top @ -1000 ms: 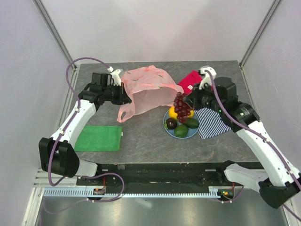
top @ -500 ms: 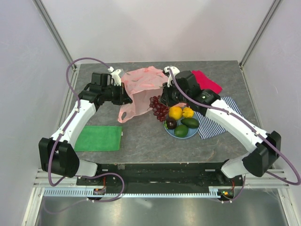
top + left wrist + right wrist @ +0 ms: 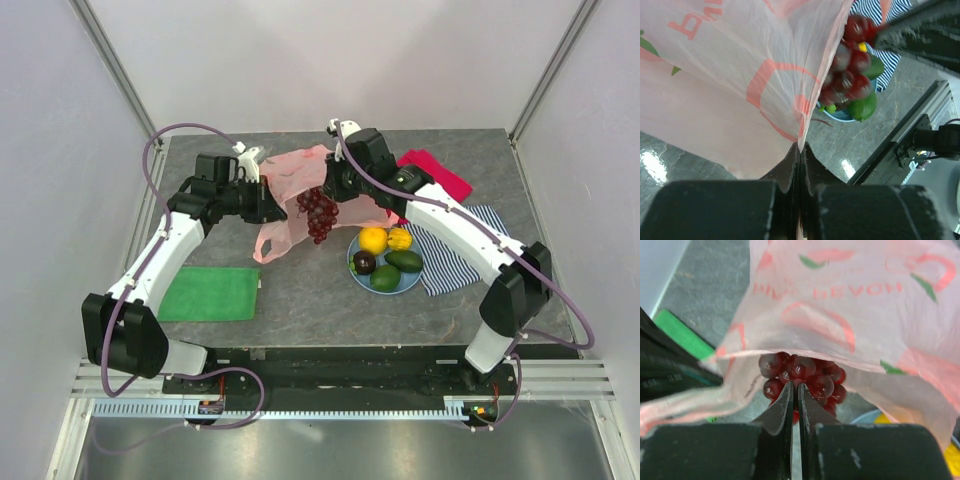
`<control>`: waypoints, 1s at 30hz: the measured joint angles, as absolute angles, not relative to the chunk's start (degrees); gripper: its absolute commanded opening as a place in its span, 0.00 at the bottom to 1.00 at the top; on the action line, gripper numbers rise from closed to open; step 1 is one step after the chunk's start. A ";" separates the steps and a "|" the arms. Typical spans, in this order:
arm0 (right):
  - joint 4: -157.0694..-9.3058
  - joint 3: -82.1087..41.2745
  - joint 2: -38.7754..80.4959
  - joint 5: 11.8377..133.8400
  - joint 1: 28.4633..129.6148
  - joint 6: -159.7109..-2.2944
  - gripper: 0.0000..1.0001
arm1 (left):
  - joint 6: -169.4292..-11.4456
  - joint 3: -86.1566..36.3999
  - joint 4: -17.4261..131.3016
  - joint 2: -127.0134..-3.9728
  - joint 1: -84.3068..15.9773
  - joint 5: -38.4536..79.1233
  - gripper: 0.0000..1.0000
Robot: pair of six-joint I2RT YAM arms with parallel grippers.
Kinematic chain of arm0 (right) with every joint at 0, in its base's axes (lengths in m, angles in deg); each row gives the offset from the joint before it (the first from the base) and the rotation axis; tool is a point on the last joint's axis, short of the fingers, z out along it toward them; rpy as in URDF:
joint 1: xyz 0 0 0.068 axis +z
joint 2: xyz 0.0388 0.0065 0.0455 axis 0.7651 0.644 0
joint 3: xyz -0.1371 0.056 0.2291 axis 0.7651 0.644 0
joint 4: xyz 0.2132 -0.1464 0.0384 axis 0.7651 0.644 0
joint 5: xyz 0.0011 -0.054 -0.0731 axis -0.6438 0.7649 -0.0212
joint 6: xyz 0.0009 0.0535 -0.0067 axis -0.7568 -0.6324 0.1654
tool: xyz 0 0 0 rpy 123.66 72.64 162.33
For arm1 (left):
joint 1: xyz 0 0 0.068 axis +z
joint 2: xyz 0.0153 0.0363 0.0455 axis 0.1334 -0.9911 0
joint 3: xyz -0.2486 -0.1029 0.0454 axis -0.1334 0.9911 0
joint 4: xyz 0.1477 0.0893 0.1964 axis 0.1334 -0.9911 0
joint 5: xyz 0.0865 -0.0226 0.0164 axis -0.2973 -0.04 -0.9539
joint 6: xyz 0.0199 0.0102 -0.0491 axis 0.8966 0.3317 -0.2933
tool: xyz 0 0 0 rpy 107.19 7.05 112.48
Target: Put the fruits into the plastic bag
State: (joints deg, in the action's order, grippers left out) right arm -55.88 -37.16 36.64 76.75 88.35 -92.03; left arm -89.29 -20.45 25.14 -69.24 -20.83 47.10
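My right gripper is shut on the dark red grape bunch, which hangs at the mouth of the pink plastic bag. My left gripper is shut on the bag's edge and holds it up. The grapes also show in the left wrist view, beside the bag's rim. On the blue plate lie a yellow-orange citrus, a dark purple-brown fruit, a green avocado and a green lime.
A striped cloth lies under the plate's right side. A red folded cloth lies at the back right. A green cloth lies at the front left. The table's front edge and rail are below.
My right gripper has carried the grape bunch left from above the plate to the bag's mouth. My left gripper has kept holding the bag.
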 measured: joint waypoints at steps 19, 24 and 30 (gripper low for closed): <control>-62.51 -47.89 42.19 77.30 86.82 -93.06 0.00 | -91.39 -20.45 26.69 -70.12 -25.66 54.14 0.02; -67.34 -44.31 43.65 75.16 86.66 -95.64 0.00 | -95.48 -20.45 29.58 -69.83 -26.17 59.60 0.02; -71.97 -38.80 44.09 72.71 86.64 -99.18 0.00 | -102.47 -20.45 36.05 -66.14 -26.17 63.38 0.02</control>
State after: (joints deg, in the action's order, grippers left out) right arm -71.97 -38.80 44.09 72.71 86.64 -99.18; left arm -102.47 -20.45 36.05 -66.14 -26.17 63.38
